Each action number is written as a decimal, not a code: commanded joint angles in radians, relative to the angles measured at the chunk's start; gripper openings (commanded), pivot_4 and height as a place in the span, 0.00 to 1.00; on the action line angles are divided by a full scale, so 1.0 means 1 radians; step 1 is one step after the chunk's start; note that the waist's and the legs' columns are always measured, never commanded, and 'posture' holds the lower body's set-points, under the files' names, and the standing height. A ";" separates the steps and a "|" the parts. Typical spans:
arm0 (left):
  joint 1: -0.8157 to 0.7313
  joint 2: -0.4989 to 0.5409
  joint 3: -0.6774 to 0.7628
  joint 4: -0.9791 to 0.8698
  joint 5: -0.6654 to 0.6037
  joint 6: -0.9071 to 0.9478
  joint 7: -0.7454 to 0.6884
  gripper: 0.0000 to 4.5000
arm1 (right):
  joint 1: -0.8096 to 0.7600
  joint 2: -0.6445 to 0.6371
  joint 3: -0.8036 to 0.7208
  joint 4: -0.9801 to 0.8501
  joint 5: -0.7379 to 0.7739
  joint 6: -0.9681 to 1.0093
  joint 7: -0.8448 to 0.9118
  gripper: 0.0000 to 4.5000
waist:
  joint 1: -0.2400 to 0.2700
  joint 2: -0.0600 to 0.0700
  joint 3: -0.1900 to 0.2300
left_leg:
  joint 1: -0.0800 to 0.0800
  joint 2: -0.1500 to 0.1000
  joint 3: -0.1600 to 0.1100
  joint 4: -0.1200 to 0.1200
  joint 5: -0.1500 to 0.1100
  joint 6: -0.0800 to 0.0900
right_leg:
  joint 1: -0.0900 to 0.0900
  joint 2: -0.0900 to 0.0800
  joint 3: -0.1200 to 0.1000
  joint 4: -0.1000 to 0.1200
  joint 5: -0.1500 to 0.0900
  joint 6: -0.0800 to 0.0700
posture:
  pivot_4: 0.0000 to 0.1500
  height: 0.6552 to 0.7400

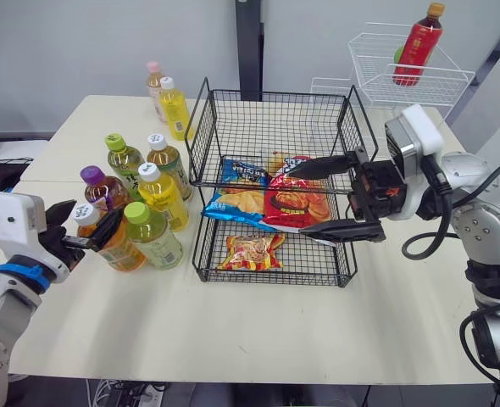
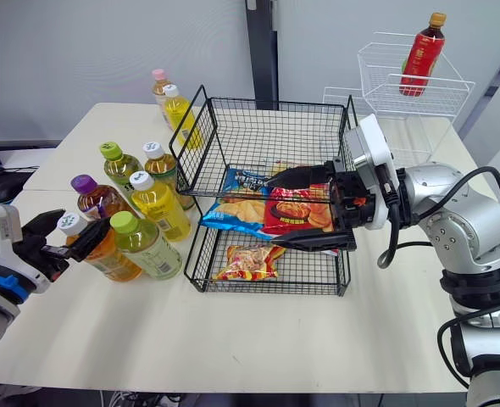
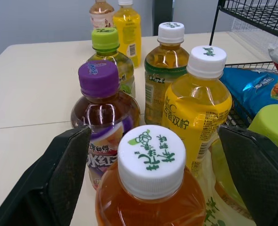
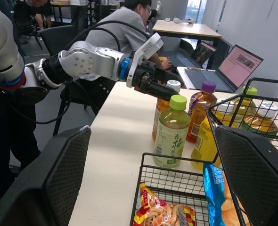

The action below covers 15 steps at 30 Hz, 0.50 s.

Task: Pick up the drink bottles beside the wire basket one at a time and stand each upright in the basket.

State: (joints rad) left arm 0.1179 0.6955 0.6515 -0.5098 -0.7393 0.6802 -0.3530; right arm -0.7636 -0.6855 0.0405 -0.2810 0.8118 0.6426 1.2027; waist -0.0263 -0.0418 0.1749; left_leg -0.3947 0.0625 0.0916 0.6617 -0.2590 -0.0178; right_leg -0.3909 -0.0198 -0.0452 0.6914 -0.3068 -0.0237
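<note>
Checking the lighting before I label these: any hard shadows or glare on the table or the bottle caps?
Left eye view: the table is evenly lit, with only soft shadows under the bottles. Left wrist view: the white cap of the orange bottle shows no glare over its green print; the blue snack bag carries highlights.

A pale table [image 1: 233,339] is shown, with a black post [image 1: 248,42] behind it. 4 snack bags are seen: a blue bag [image 1: 237,193] and a red bag [image 1: 299,203] laid side by side and touching, a yellow bag partly hidden behind the red one, and a smaller orange bag [image 1: 252,252] nearer the camera. A white wire rack [image 1: 419,80] at the far right is occupied by a tilted red bottle [image 1: 417,47]. A seated person [image 4: 125,33] and an open laptop [image 4: 240,66] are recorded in the right wrist view.
</note>
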 commanded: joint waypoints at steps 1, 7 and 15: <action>-0.023 -0.002 -0.002 -0.012 0.010 -0.032 -0.013 0.72 | -0.028 -0.006 -0.035 -0.021 0.009 -0.005 -0.002 1.00 | 0.000 0.000 0.000 | 0.000 0.000 0.000 0.000 0.000 0.000 | 0.000 0.000 0.000 0.000 0.000 0.000 | 1.00 1.00; -0.017 -0.003 0.027 -0.013 0.012 -0.044 -0.023 0.32 | -0.023 -0.008 -0.037 -0.018 0.000 -0.013 0.000 1.00 | 0.000 0.000 0.000 | 0.000 0.000 0.000 0.000 0.000 0.000 | 0.000 0.000 0.000 0.000 0.000 0.000 | 1.00 1.00; 0.029 0.173 0.267 -0.035 -0.173 0.090 -0.171 0.30 | -0.010 -0.017 -0.050 -0.016 -0.019 -0.023 -0.016 1.00 | -0.002 -0.001 0.001 | -0.004 0.000 -0.001 0.000 0.000 0.000 | -0.003 0.000 -0.002 -0.001 0.000 0.000 | 1.00 1.00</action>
State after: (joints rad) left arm 0.1646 0.8050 0.8097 -0.5016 -0.8403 0.7510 -0.4794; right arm -0.7651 -0.6929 0.0222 -0.2792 0.7976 0.6364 1.1956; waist -0.0285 -0.0428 0.1755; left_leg -0.3990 0.0629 0.0898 0.6616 -0.2590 -0.0181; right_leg -0.3945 -0.0197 -0.0473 0.6903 -0.3068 -0.0237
